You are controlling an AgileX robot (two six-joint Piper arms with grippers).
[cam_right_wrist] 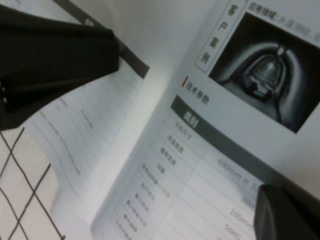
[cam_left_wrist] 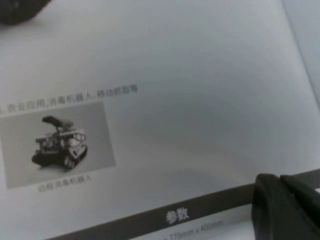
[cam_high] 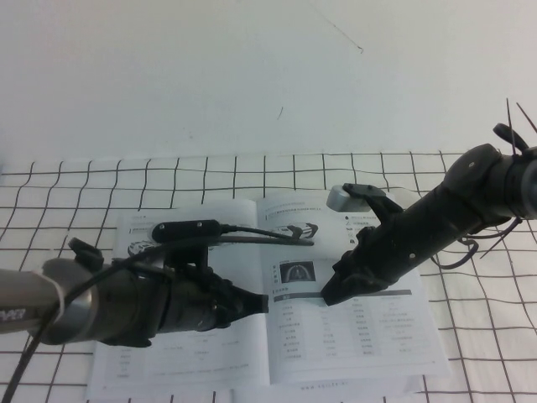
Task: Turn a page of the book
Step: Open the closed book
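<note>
Below, the surface [cam_high: 75,189] wears a white cloth ruled in a black grid, and the book [cam_high: 201,353] lies open and flat on it near the robot. Its white pages carry grey text, tables under dark bars and small vehicle photos. The right-hand page [cam_high: 361,332] shows a dark arched picture above a table. The left claw [cam_high: 260,304] hovers low over the gutter; it is closed. The right claw [cam_high: 329,295], fully closed on nothing, touches the right-hand page at its dark bar.
</note>
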